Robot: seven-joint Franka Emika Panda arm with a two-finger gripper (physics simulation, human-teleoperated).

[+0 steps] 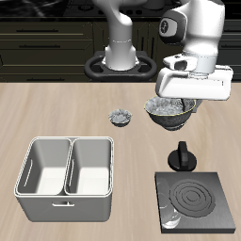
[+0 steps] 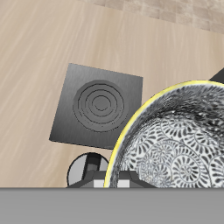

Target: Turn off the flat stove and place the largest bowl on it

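The flat stove (image 1: 195,200) is a dark grey square slab near the table's front edge. Its ring burner (image 2: 99,102) is grey, not red, and its black knob (image 1: 181,155) stands at the slab's back edge. The largest bowl (image 1: 169,111), speckled grey-white with a patterned inside and a yellowish rim (image 2: 175,144), hangs farther back than the stove. My gripper (image 1: 179,98) is directly above it, shut on its rim. The wrist view shows the fingertips on either side of the rim, and the bowl hides part of the stove's corner.
A small speckled bowl (image 1: 120,117) sits mid-table beside the held bowl. A white two-compartment bin (image 1: 68,168) stands near the front edge, across from the stove. The robot's base (image 1: 120,58) is at the back.
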